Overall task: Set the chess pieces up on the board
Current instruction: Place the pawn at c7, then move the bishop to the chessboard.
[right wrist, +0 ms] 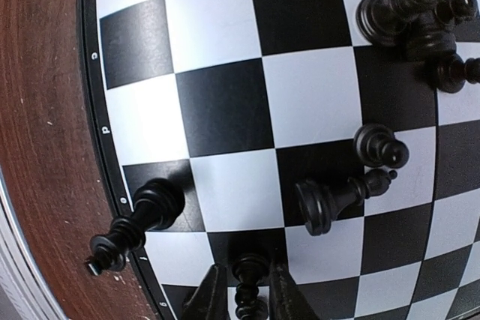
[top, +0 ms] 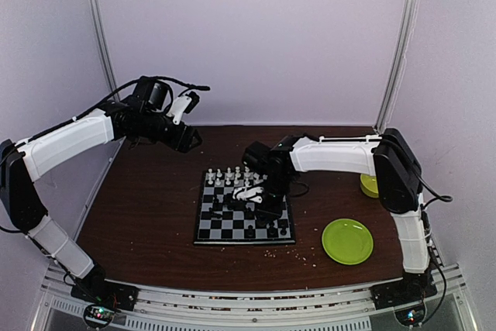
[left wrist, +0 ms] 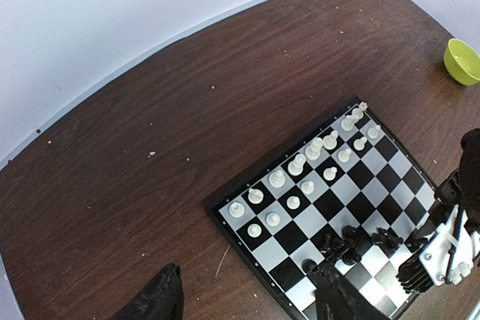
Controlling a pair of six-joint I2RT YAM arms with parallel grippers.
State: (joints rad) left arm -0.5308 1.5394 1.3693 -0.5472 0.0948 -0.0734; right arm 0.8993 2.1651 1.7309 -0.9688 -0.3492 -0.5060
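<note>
The board [top: 208,226] lies mid-table. White chess pieces [left wrist: 300,162] stand in two rows along its far side. Black chess pieces [left wrist: 352,241] huddle near the middle. My right gripper [right wrist: 247,301] is low over the board, its fingers [right wrist: 206,297] open round an upright black piece [right wrist: 251,279] on a black square near the board's edge. Another black piece [right wrist: 139,222] stands at the rim, one [right wrist: 337,200] lies on its side, and a pawn [right wrist: 380,146] stands beside it. My left gripper [left wrist: 251,301] is open and empty, held high over the table's far left [top: 190,102].
A round green plate [top: 346,240] lies front right of the board. A green bowl [top: 370,185] sits behind the right arm and also shows in the left wrist view [left wrist: 463,60]. Pale crumbs [top: 291,253] lie scattered by the board's front edge.
</note>
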